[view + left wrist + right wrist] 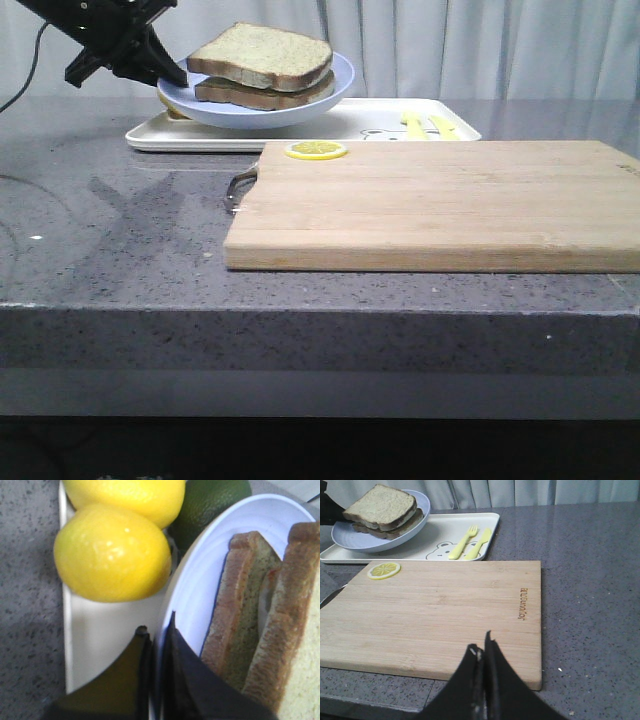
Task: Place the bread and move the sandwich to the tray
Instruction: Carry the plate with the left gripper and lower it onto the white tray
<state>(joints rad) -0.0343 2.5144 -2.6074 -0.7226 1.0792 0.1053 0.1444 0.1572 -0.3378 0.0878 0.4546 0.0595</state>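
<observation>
Sandwich (262, 68) of two brown-crusted, pale greenish-tan slices, stacked on tilted pale-blue plate (330, 95) above white tray (200, 135). Left gripper (157, 635) pinching plate rim. Right gripper (482, 652) pressed together, holding nothing, over wooden cutting board (445, 615).

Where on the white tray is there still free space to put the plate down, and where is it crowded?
The tray is bare between the blue plate and the yellow cutlery, around the small bear drawing. Its far left end is crowded: two lemons and a green fruit lie there, right beside the plate gripped by the left gripper.
</observation>
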